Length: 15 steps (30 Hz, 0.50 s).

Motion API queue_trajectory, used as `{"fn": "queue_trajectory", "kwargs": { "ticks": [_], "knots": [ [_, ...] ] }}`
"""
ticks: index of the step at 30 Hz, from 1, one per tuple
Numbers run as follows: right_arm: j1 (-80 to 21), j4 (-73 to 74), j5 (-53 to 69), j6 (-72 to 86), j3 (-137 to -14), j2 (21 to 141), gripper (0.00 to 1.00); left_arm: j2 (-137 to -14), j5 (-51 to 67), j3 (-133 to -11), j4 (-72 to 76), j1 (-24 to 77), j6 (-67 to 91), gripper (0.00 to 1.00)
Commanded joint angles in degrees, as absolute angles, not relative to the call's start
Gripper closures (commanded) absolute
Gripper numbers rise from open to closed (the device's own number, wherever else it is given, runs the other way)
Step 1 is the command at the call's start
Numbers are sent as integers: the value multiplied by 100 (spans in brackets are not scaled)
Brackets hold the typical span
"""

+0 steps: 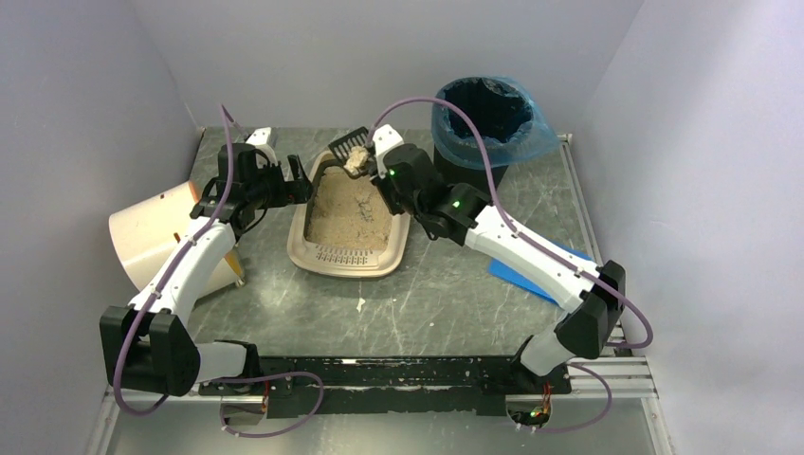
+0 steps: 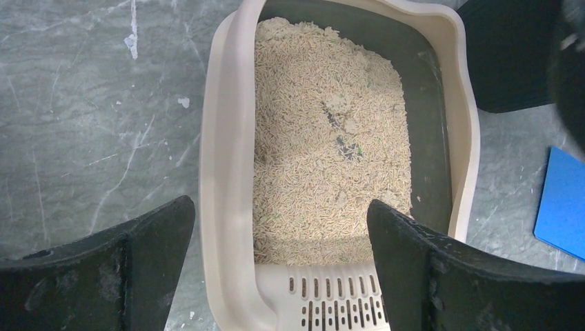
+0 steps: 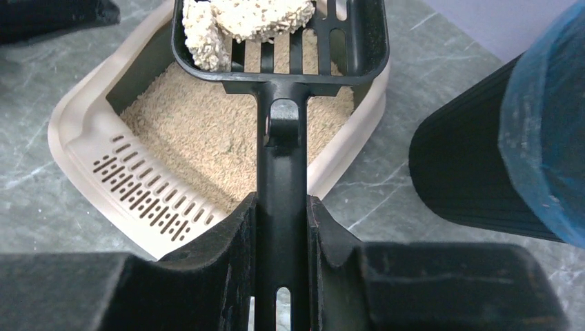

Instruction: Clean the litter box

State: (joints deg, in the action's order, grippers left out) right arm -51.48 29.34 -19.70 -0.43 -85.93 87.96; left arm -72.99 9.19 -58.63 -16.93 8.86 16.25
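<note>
Scooping step: we are clamping right hand [image 3: 281, 224] on scoop [image 3: 281, 165], holding clump [image 3: 255, 17] above litter box [image 1: 297, 237], box sitting mid desk [image 1: 455, 284] toward far edge. Left hand [image 2: 279, 207] hanging wide apart over box's left rim. Next probably calling for level carry to bin [image 1: 469, 156] at far-right corner

no readable text, labels or numbers (anywhere)

Black bin [image 1: 455, 159], cream drum [image 1: 156, 232] and blue sheet [image 1: 521, 278] occupy the table [image 1: 446, 294].
</note>
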Motion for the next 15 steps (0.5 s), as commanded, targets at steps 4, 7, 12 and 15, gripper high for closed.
{"fn": "queue_trajectory", "kwargs": {
  "ticks": [4,7,12,15],
  "knots": [
    [-4589,3378,-1780,-9,-9354,8681,100,-7238,884,-5870,-1565,949,1555,0],
    [-4292,3451,-1748,-9,-9523,8605,100,-7216,878,-5848,-1558,949,1552,0],
    [-3702,3478,-1677,143,-9712,8498,100,-7236,891,-5842,-1557,958,1556,0],
    [-3233,3479,-1370,296,-9783,8456,100,-7259,892,-5860,-1571,958,1543,0]
  ]
}}
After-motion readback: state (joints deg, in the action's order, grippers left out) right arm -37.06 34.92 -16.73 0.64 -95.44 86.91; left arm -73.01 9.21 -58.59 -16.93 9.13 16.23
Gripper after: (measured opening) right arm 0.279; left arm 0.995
